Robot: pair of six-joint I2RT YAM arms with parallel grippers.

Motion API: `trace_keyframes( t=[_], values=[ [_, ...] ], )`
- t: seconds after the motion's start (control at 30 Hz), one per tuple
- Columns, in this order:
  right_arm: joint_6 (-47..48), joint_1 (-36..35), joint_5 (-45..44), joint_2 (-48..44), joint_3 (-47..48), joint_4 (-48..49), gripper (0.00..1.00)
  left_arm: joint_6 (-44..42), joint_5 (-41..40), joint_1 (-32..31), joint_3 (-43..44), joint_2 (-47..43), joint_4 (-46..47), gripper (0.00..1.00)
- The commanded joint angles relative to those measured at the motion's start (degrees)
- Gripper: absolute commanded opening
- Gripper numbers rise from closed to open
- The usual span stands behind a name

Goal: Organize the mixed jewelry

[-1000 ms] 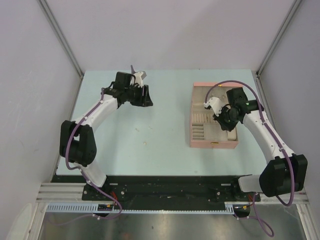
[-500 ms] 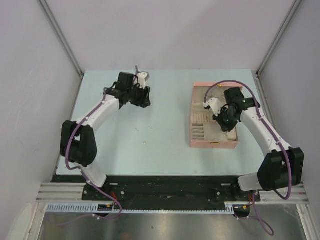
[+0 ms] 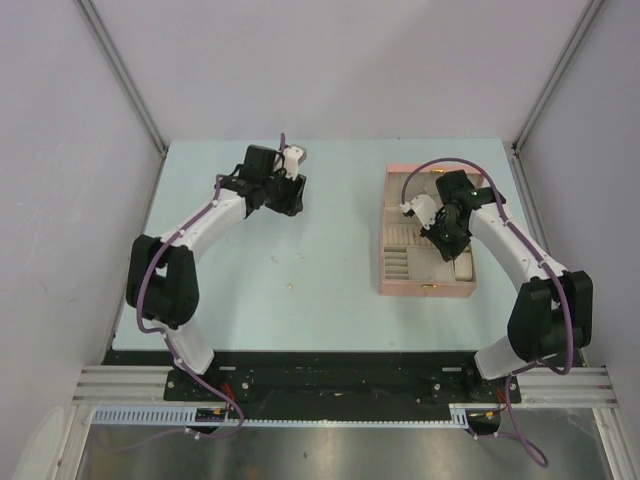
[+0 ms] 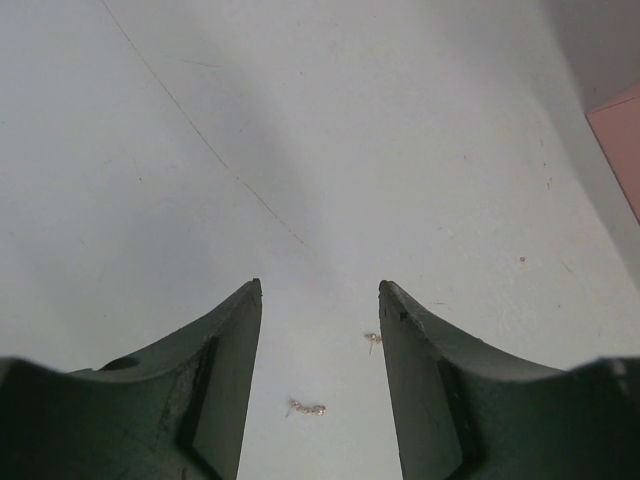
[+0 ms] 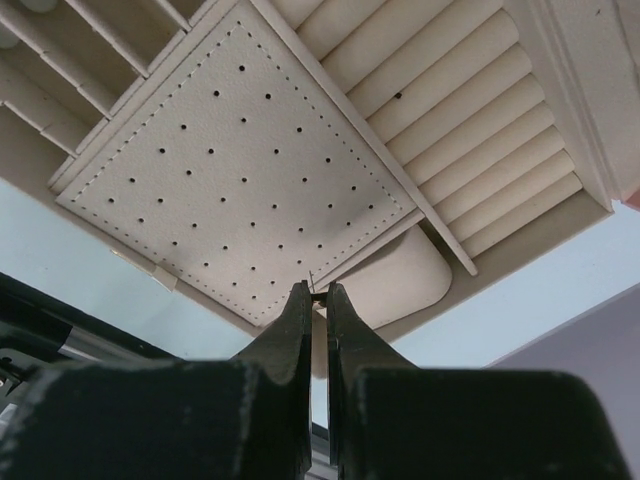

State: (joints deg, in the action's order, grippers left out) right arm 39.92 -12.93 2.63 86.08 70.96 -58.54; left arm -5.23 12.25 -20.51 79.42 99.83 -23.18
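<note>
Two tiny metallic jewelry pieces lie on the table between my open left fingers: a short chain-like piece (image 4: 307,408) and a small stud (image 4: 372,339). In the top view they are pale specks (image 3: 297,253), with another speck (image 3: 291,287) nearer the front. My left gripper (image 3: 285,203) (image 4: 320,290) hovers open and empty just behind them. My right gripper (image 3: 440,236) (image 5: 313,292) is over the open pink box (image 3: 388,232), shut on a tiny stud with a thin pin (image 5: 312,283), above the box's perforated cream panel (image 5: 240,160). I cannot make out the small cream rectangular piece.
The pink box has ring rolls (image 5: 470,130) and slotted compartments (image 3: 397,265) beside the panel, and a rounded cream pocket (image 5: 400,285). Its pink corner shows at the right edge of the left wrist view (image 4: 622,135). Grey walls surround the pale table (image 3: 330,300).
My left gripper has shifted slightly right and lower. My right gripper has moved a little left and back over the box, still shut.
</note>
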Motion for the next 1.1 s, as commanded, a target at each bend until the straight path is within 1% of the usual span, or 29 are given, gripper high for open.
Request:
trace_keyframes(
  t=[0.0, 0.4, 1.07],
  values=[
    [-0.9, -0.9, -2.6, 1.7, 2.7, -0.2, 0.00, -2.0, -0.6, -0.3, 2.5, 0.6, 2.0, 0.55],
    [-0.4, -1.0, -5.0, 3.8, 3.1, 0.3, 0.00, -2.3, -0.6, -0.2, 2.7, 1.2, 1.9, 0.55],
    [0.2, -1.0, -4.9, 4.8, 3.2, -0.2, 0.00, -2.5, -0.9, -0.3, 2.8, 1.2, 2.0, 0.54]
  ],
)
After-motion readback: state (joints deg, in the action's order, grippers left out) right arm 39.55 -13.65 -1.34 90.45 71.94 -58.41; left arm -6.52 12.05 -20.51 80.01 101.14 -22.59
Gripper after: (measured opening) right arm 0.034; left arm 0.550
